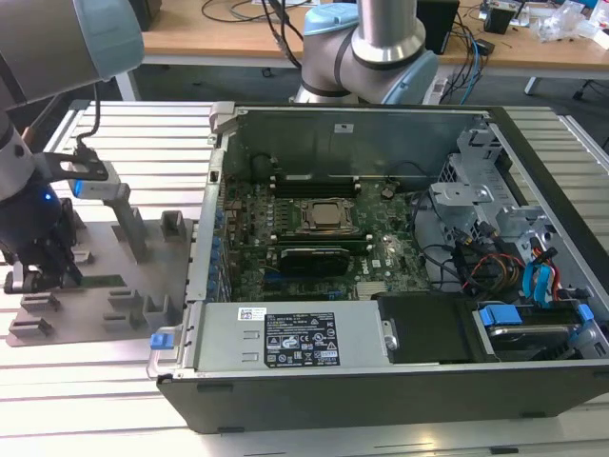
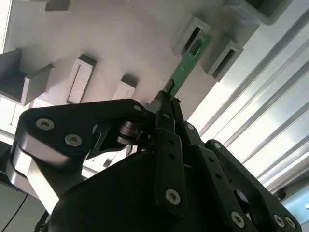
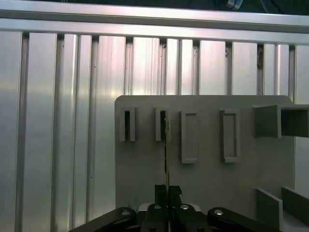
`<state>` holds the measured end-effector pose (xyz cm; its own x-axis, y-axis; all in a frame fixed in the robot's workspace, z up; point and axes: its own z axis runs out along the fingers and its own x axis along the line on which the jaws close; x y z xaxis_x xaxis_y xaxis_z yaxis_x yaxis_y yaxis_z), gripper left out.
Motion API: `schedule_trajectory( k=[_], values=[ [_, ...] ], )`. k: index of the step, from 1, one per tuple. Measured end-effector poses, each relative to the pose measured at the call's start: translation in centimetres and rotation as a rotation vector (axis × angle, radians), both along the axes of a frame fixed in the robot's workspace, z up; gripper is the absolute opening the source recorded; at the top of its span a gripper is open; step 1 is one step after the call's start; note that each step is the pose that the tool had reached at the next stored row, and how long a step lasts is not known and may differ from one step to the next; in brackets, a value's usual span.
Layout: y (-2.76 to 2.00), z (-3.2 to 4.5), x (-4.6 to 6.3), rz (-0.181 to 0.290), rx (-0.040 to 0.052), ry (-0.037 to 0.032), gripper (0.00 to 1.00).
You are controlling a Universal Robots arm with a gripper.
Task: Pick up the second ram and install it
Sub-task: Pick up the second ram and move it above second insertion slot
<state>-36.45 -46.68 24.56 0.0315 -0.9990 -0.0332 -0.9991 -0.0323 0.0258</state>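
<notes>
The second ram (image 2: 186,66) is a thin green stick held on edge above the grey plastic tray (image 2: 120,43). Its far end is above a slotted block. My gripper (image 2: 167,98) is shut on its middle, the two black fingers pressed against the board's faces. In the first wrist view the ram (image 3: 166,159) shows edge-on, running from the gripper (image 3: 167,189) up towards a slot in the tray (image 3: 207,179). In the exterior view the gripper (image 1: 43,271) is low over the tray (image 1: 143,286) at the exterior view's left, beside the open computer case (image 1: 381,124).
The motherboard (image 1: 381,262) lies in the case with the CPU socket (image 1: 328,216) at its middle. Cables and drive bays (image 1: 514,257) fill the case at the exterior view's right. Raised blocks (image 1: 171,227) stand on the tray. Everything rests on a ribbed aluminium table (image 1: 133,133).
</notes>
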Motion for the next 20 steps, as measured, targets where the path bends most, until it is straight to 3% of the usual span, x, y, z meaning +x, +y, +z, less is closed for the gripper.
schedule_trajectory(
  k=[8,16,20],
  values=[
    [0.0,2.4,0.0,0.0,0.0001,0.0,0.13],
    [0.0,4.33,0.0,0.0,0.0002,0.0,0.13],
    [0.0,4.91,0.0,0.0,0.0002,0.0,0.13]
  ],
)
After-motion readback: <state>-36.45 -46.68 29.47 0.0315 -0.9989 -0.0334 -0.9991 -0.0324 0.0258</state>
